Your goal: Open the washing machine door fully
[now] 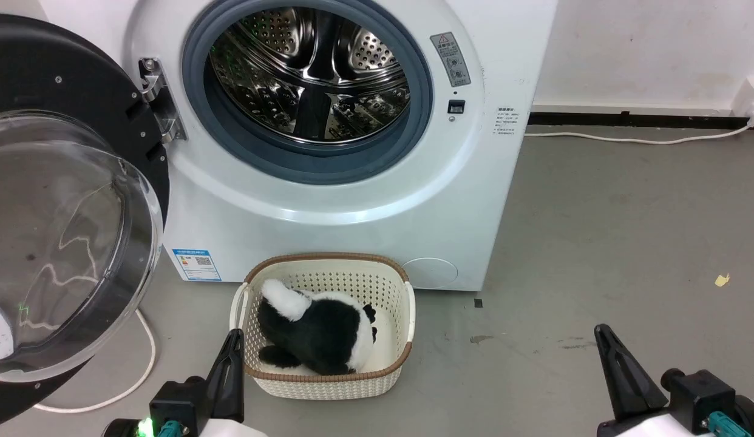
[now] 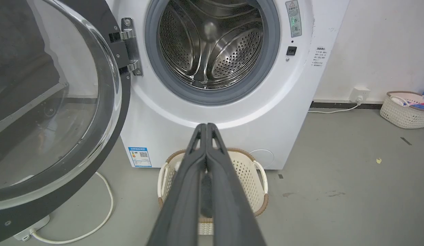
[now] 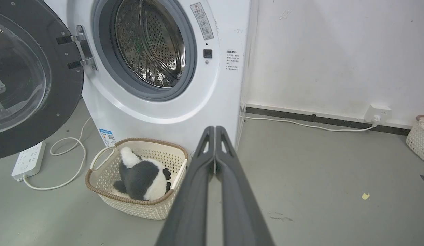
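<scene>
Grey concrete floor [image 1: 595, 243] meets a white wall [image 1: 644, 48], and the washing machine [image 1: 353, 206] stands against it, white and front-loading. The washing machine door [image 1: 61, 230] hangs wide open on a steel hinge [image 1: 158, 100] at the machine's left, with a glossy black ring around a bulging clear glass bowl. A grey gasket [image 1: 328, 164] frames the perforated steel drum [image 1: 310, 73].

A blue label [image 1: 196, 264] with a QR code sits at the lower left corner. A grey sticker [image 1: 454, 59] beside the opening bears a red warning triangle, and a small text label [image 1: 506, 121] is too fine to read.

The left gripper [image 2: 206, 125] is low before a cream basket [image 1: 328, 388] holding a black-and-white plush toy [image 1: 316, 331]. Its fingers are pressed together and hold nothing. The right gripper [image 3: 215, 128], over bare floor, is likewise closed and empty.
</scene>
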Controlling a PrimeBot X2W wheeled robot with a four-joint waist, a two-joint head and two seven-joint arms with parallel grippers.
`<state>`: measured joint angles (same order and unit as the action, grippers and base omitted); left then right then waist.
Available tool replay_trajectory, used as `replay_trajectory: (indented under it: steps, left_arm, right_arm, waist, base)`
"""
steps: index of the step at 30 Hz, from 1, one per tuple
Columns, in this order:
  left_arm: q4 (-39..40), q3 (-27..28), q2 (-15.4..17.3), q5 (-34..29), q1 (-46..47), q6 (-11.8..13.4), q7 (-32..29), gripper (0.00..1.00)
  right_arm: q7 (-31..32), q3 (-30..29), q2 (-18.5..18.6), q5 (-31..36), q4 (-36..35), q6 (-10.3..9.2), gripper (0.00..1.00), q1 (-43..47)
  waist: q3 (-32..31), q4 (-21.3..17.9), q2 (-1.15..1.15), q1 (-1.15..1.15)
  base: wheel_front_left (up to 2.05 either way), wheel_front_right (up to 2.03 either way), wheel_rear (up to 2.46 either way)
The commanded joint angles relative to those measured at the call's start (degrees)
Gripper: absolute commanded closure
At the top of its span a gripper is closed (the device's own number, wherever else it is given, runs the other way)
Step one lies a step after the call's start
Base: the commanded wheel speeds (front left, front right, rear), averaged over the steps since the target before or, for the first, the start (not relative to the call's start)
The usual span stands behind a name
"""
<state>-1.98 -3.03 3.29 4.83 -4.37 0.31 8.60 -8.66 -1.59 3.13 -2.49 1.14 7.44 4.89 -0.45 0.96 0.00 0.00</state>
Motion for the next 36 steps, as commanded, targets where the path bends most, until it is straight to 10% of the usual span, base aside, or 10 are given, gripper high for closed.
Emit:
replay_trajectory:
  steps: [1, 36]
  left_arm:
    - [0.22, 0.18, 0.0, -0.47, 1.07, -0.13, -0.29, 1.0]
    - [1.09, 1.59, -0.2, -2.62, 2.7, -0.22, -4.39, 1.0]
  right_arm:
    - [0.34, 0.05, -0.11, 0.4, -0.34, 0.02, 1.0, -1.04]
    - [4.45, 0.81, -0.18, 1.43, -0.73, 0.03, 1.0, -2.94]
  waist:
    - [0.01, -0.02, 0.0, 0.0]
    - [0.22, -0.48, 0.0, 0.0]
  base:
    - [0.0, 0.0, 0.0]
    - [0.0, 0.0, 0.0]
